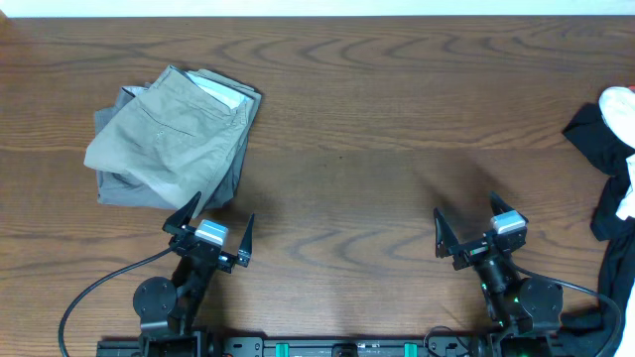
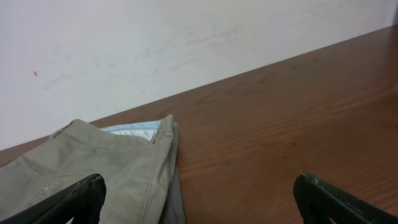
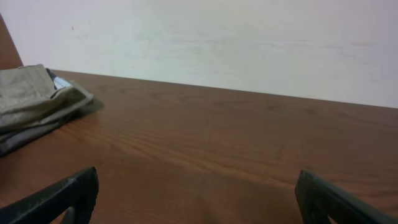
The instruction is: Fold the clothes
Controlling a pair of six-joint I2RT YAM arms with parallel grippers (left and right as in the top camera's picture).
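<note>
left gripper [image 1: 223, 206] and right gripper [image 1: 464, 203] spread, empty; limp, light white cotton t-shirt [image 1: 619, 111] likely best pinched at its exposed edge.

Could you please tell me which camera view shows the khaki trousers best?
The overhead view: the khaki trousers appear whole, folded on a grey garment. The left wrist view shows only one end, cut off by the frame; the right wrist view shows a corner at its left edge.
</note>
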